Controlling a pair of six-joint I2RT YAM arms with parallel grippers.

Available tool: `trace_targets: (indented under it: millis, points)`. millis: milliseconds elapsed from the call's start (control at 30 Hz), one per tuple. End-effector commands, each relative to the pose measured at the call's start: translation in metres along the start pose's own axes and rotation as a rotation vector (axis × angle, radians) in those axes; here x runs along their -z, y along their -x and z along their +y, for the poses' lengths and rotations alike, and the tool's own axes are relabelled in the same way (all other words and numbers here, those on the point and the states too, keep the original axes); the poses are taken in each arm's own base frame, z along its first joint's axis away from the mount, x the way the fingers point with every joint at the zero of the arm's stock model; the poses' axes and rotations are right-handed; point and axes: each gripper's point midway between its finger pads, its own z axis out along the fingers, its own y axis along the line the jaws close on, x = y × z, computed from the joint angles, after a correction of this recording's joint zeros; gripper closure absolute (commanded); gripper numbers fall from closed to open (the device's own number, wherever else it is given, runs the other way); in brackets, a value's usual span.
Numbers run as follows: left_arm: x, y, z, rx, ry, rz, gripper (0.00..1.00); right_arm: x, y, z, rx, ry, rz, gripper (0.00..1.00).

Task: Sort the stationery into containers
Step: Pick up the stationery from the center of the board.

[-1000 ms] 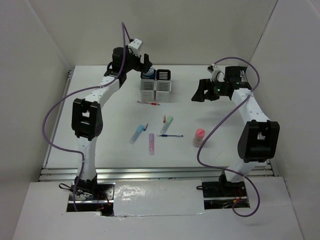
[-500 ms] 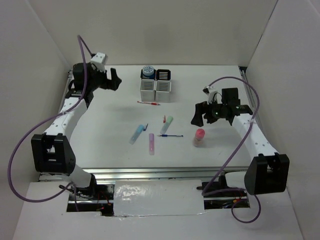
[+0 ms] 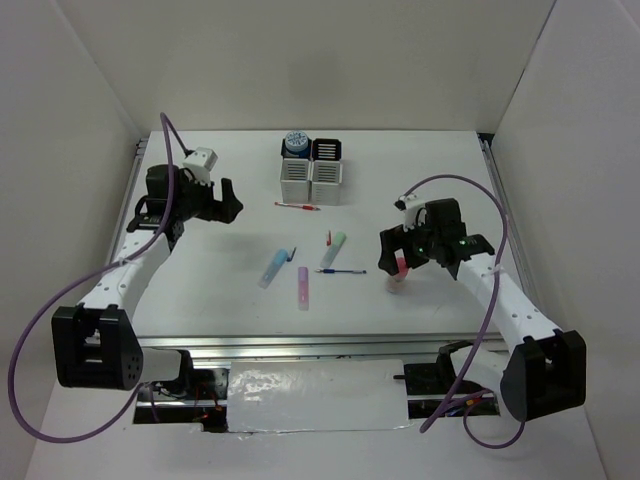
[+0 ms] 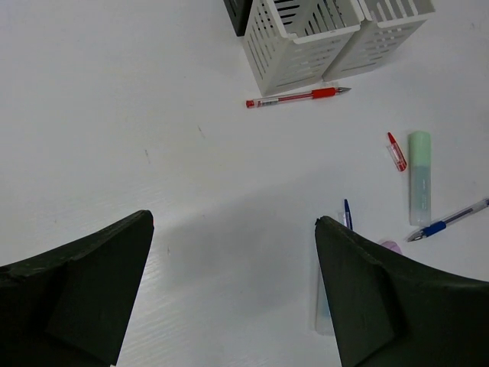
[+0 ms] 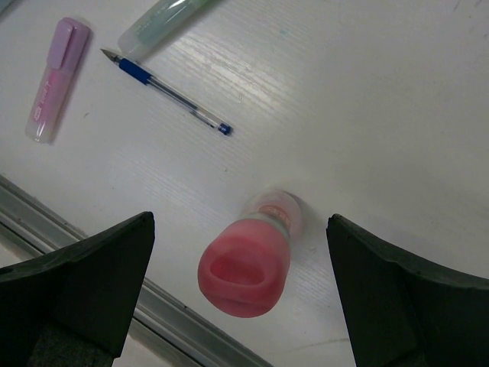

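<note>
Noting right gripper [image 3: 391,245] spread wide, gripping nothing, above upright pink-capped tube [image 5: 248,267] at 4 o'clock on table [image 3: 220,285]. Finding left gripper [image 3: 230,201] equally wide and empty at 10 o'clock, well apart from pen cups [image 3: 297,181] at 12 o'clock. Recording stubby sticks [image 3: 272,268] and pens [image 3: 297,205] lying about centre.

Elbow folded back, the left arm reaches forward with its wrist tipped down and the left gripper [image 3: 232,204] hanging with jaws spread wide, while the right arm stretches low and inward, wrist pitched downward, the right gripper [image 3: 393,252] poised with its fingers parted just as wide, clamping nothing.
</note>
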Motion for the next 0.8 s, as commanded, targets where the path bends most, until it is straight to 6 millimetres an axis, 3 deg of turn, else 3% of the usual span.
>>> trace_targets:
  millis: [0,400,667,767]
  points:
    - [0.006,0.01,-0.009,-0.01,-0.032,-0.047,0.01,0.002,0.01,-0.006,0.005,-0.055,-0.061,0.0]
    - [0.008,0.001,-0.012,0.008,-0.04,-0.044,0.01,-0.001,-0.008,-0.009,0.022,-0.09,-0.046,0.1]
    - [0.003,-0.002,-0.01,0.013,-0.04,-0.037,0.01,-0.005,-0.012,-0.01,0.039,-0.104,-0.048,0.26]
    - [0.001,-0.007,-0.009,0.019,-0.042,-0.028,0.01,-0.005,-0.012,-0.01,0.049,-0.108,-0.059,0.39]
